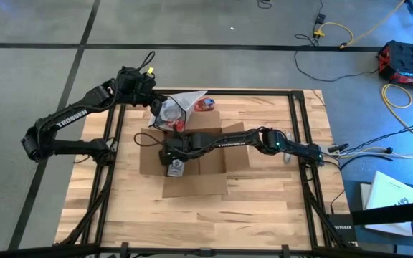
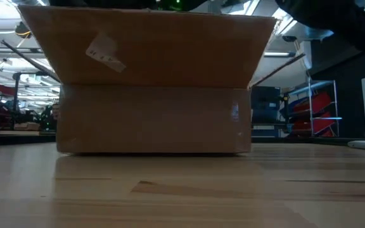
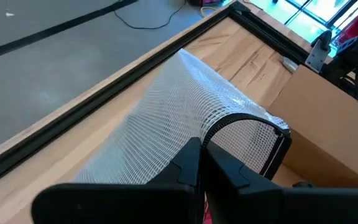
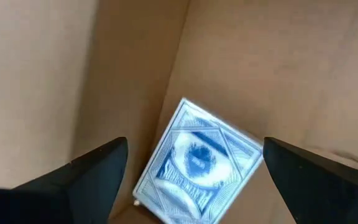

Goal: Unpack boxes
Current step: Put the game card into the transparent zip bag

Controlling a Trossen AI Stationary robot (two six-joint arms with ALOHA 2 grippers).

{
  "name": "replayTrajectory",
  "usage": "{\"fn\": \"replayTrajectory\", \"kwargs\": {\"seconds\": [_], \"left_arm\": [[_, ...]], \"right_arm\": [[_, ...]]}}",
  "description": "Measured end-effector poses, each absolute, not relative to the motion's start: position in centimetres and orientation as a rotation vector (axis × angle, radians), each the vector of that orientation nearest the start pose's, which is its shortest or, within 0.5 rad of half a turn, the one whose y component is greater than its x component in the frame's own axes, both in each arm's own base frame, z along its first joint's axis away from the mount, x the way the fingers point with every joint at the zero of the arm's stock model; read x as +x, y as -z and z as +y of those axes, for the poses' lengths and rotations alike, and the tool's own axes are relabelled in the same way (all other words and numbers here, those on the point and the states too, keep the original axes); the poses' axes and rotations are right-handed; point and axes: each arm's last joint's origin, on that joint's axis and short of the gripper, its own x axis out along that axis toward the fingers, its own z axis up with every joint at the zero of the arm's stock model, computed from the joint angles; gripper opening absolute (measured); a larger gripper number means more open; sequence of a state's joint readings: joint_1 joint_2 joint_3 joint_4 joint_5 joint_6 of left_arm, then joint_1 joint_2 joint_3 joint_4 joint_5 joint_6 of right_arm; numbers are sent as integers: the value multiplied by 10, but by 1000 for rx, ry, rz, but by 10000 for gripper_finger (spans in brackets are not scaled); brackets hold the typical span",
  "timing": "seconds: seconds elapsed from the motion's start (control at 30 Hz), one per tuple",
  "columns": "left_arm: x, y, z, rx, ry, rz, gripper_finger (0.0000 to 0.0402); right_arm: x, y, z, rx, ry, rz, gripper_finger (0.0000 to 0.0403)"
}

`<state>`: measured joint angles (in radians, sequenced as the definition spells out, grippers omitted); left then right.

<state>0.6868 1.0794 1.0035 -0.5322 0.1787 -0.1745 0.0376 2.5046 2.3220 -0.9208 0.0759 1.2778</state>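
The brown cardboard box (image 1: 192, 161) stands mid-table with its flaps open; in the low view its front wall and raised flap (image 2: 154, 95) hide what is inside. My right gripper (image 4: 194, 180) reaches down into the box (image 1: 174, 165) and is open. Its fingers stand on either side of a blue-patterned card pack (image 4: 194, 165), which lies flat on the box floor, and touch nothing. At the far left of the box my left gripper (image 3: 199, 163) is shut on a clear mesh bag (image 1: 181, 107). A small red-and-blue object (image 1: 205, 106) lies beside the bag. My left gripper pinches the mesh bag between its two shut fingers at the bag's near end (image 3: 194, 140), beside its black-rimmed mouth (image 3: 253, 121). The fingers slant down from the table's left side. The mesh runs away from the fingers toward the table's far edge, spread wide, not bunched.
The black frame rail (image 1: 228, 91) runs along the table's far edge just behind the bag. Bare wood (image 1: 192, 222) lies in front of the box and at its right (image 1: 278, 186). Cables and a red case (image 1: 407, 61) are on the floor beyond the table.
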Motion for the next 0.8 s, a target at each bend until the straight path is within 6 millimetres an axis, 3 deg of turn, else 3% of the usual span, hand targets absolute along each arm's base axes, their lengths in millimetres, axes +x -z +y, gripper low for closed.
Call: {"fn": "replayTrajectory", "kwargs": {"seconds": [0.27,0.8], "left_arm": [[176,-322,138,-425,-541,517,0],[176,-322,138,-421,-542,518,0]], "right_arm": [[527,-177,20,1109,699,951,396],[517,-161,19,1022,746,1080,398]]}}
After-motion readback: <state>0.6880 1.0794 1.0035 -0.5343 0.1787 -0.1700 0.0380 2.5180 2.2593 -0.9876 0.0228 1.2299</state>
